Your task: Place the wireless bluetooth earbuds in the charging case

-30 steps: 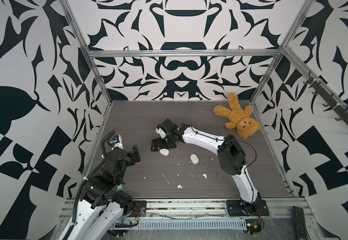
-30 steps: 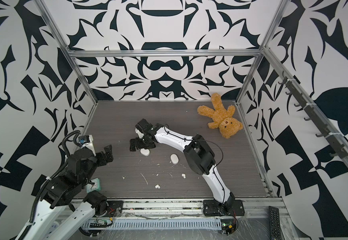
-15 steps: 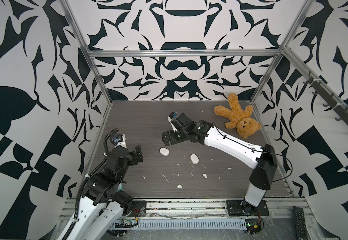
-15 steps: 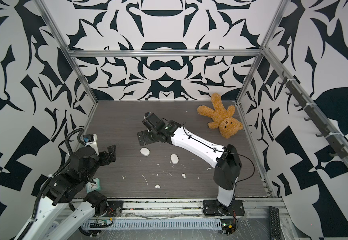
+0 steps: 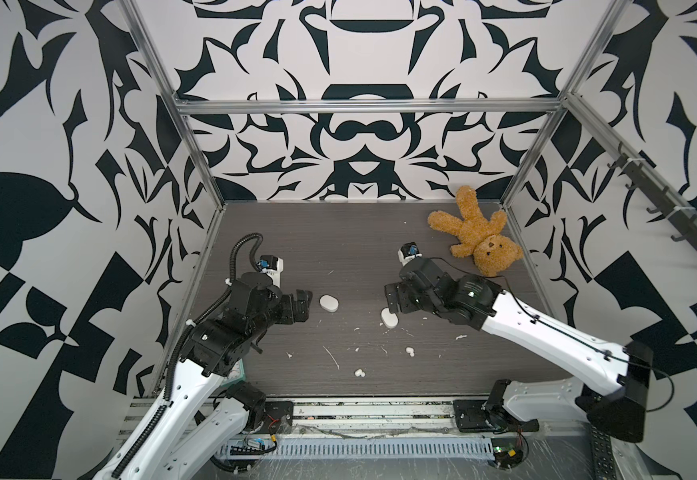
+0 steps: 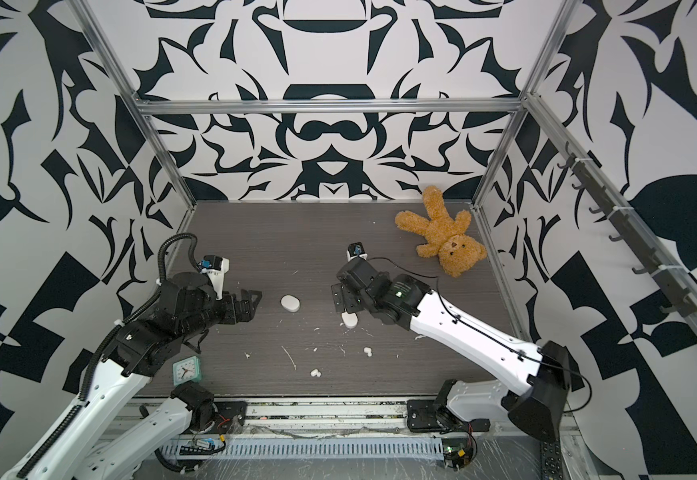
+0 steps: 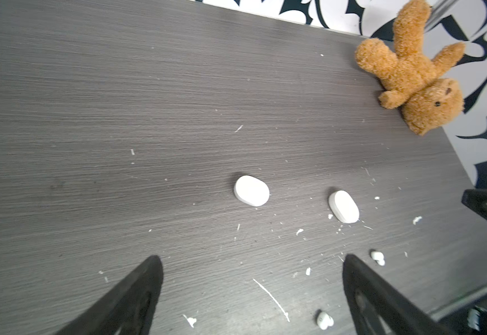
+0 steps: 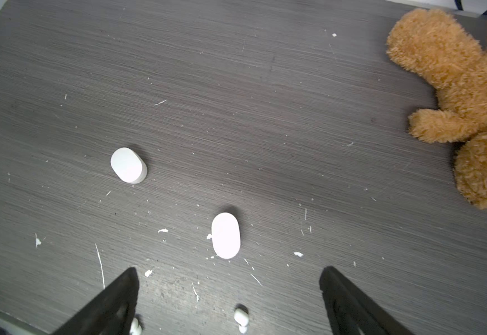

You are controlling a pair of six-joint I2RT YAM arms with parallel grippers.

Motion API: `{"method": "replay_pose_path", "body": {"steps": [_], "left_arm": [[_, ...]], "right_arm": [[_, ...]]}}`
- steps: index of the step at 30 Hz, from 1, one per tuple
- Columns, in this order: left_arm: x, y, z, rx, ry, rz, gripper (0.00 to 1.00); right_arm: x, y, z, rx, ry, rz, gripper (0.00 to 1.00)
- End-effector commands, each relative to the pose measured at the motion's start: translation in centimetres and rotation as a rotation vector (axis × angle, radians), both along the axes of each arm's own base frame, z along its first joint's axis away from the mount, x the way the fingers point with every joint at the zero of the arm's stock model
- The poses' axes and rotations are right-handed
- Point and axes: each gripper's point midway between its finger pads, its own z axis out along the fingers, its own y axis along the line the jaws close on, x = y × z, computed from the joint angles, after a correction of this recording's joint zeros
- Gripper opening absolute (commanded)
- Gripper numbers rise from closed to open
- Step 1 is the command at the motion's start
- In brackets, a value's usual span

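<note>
Two white oval charging cases lie lid-down-flat on the dark table: one [image 5: 328, 303] [image 7: 251, 190] left of centre, one [image 5: 389, 320] [image 8: 225, 235] to its right. Both look closed. Two tiny white earbuds lie nearer the front edge, one [image 5: 410, 351] [image 8: 241, 317] and another [image 5: 359, 372] [image 7: 325, 320]. My left gripper [image 5: 301, 309] [image 7: 251, 258] hovers open just left of the left case. Open and empty, my right gripper [image 5: 394, 299] [image 8: 230, 269] hangs above the right case, partly covering it in both top views.
A brown teddy bear [image 5: 475, 237] [image 6: 442, 239] lies at the back right corner. A small teal clock [image 6: 187, 370] stands by the left arm's base. White flecks and streaks of debris are scattered around the earbuds. Patterned walls enclose the table on three sides.
The right arm has swung rightward, taking its open gripper from over the left case to above the right case. The left arm has moved rightward toward the left case.
</note>
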Motion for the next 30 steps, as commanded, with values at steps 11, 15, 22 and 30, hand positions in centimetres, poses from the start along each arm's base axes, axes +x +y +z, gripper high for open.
{"method": "replay_pose_path", "body": {"steps": [11, 15, 22, 30], "left_arm": [[-0.4, -8.4, -3.0, 0.118, 0.002, -0.214, 0.99], [-0.5, -10.5, -4.2, 0.151, 0.033, -0.279, 0.99], [0.0, -11.8, -4.0, 0.185, 0.003, -0.333, 0.99], [0.2, -12.3, -3.1, 0.225, -0.034, -0.39, 0.99]], "right_arm": [[-3.2, -3.3, -2.6, 0.059, 0.044, -0.006, 0.99], [-3.6, -3.0, -4.3, 0.048, 0.132, -0.045, 0.99], [-4.1, -0.4, -5.6, 0.122, 0.275, -0.069, 0.99], [-3.4, -1.8, -6.4, 0.083, 0.333, -0.244, 0.99]]}}
